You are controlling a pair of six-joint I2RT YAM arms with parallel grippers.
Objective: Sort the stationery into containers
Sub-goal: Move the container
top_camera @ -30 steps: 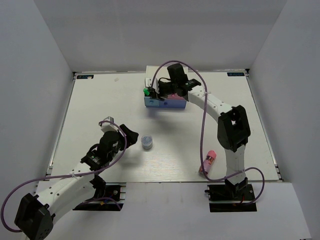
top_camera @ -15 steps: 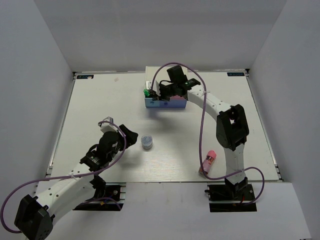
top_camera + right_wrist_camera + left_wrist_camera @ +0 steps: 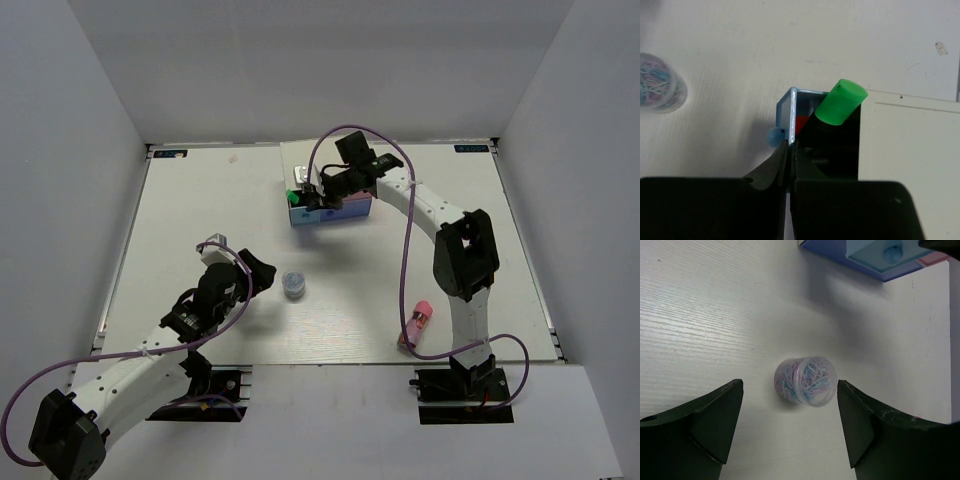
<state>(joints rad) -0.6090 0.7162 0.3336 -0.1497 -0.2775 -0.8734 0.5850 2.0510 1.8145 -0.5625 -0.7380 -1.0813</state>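
Low right of the top view, pink tube (image 3: 417, 324) lies on bench (image 3: 200, 200). Mid-frame, pot (image 3: 293, 284) of clips stands w/ left fingers (image 3: 258, 271) spread wide just beside it, not touching. Up top, right fingers (image 3: 313, 196) closed beside green highlighter (image 3: 841, 101), tilted in the chest's (image 3: 345, 208) open blue drawer (image 3: 788, 107); sth red already inside. Orange one not seen. Tube + pot left, so approx halfway.

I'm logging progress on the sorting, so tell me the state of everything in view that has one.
Light blue drawer: pulled open, something red inside.
Green-ended highlighter: tilted, green end poking out of the open drawer.
Paper-clip pot: on the table, not gripped.
Pink tube: lying on the table, unsorted.
Left gripper: open, fingertips just beside the pot, not touching it.
Right gripper: jaws closed at the drawer.
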